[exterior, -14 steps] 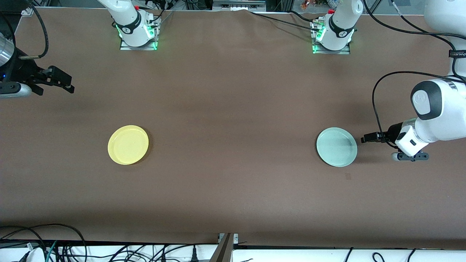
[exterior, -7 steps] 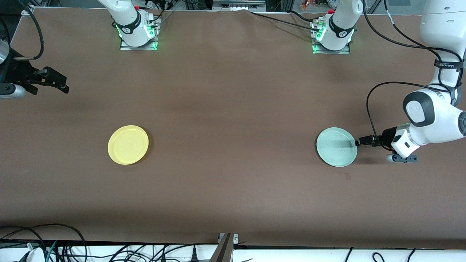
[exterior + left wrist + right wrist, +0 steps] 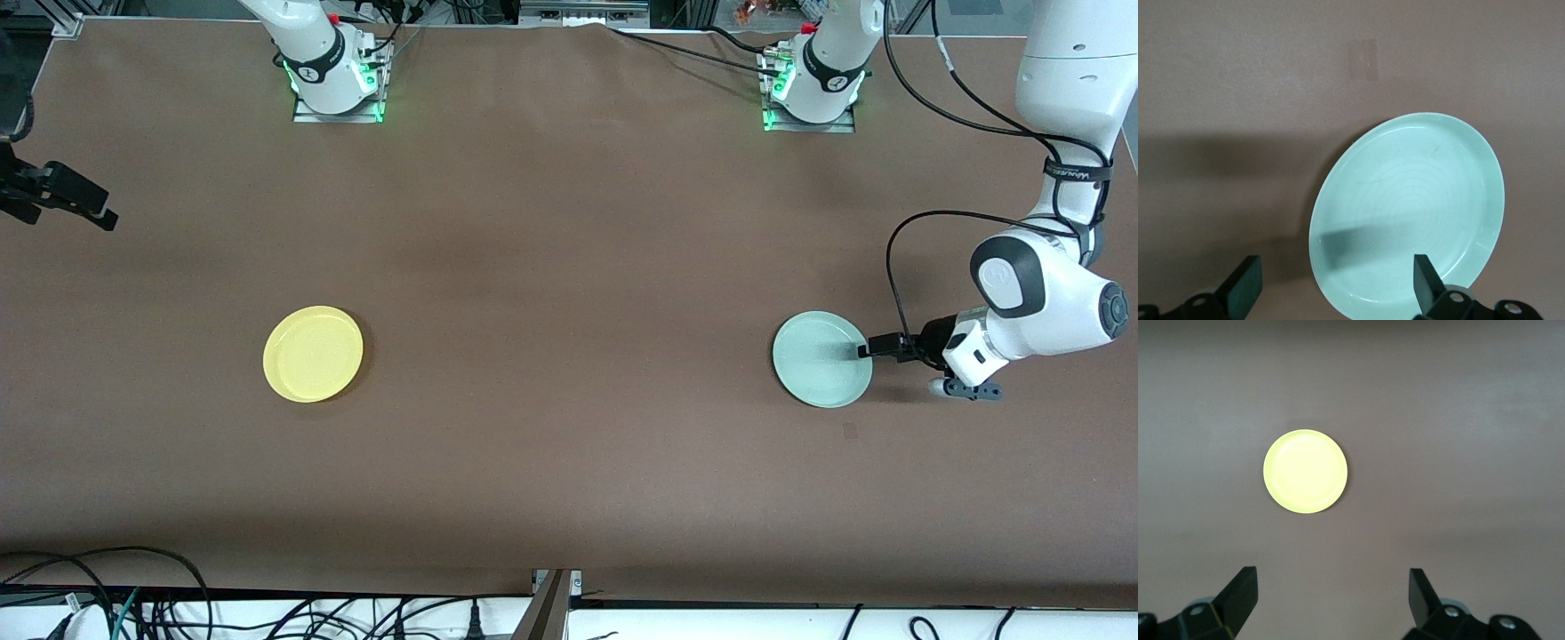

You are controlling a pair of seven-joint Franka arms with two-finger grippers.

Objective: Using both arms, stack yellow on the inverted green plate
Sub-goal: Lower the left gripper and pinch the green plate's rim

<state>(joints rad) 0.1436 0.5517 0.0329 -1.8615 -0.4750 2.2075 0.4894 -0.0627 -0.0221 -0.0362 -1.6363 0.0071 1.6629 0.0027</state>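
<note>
My left gripper [image 3: 869, 348] sits low at the rim of the green plate [image 3: 820, 360], at that plate's 3 o'clock edge in the front view, on the left arm's end of the table. Its jaws stand wide and grip nothing. In the left wrist view the two fingertips [image 3: 1426, 283] flank the plate's nearest rim, with the plate [image 3: 1408, 213] lying hollow side up and faint concentric rings visible on its inner face. My right gripper [image 3: 67, 191] hangs over the brown table cover [image 3: 569, 267] at the right arm's end, at roughly 10 o'clock from the yellow plate [image 3: 313, 354] in the front view and well apart from it. Its jaws are also spread wide and carry nothing; the right wrist view shows both fingers [image 3: 1238, 593] apart with the yellow plate [image 3: 1305, 471] between and ahead of them, resting hollow side up. The two plates lie well apart, at about the same distance from the front camera, the yellow one at the green one's 9 o'clock.
</note>
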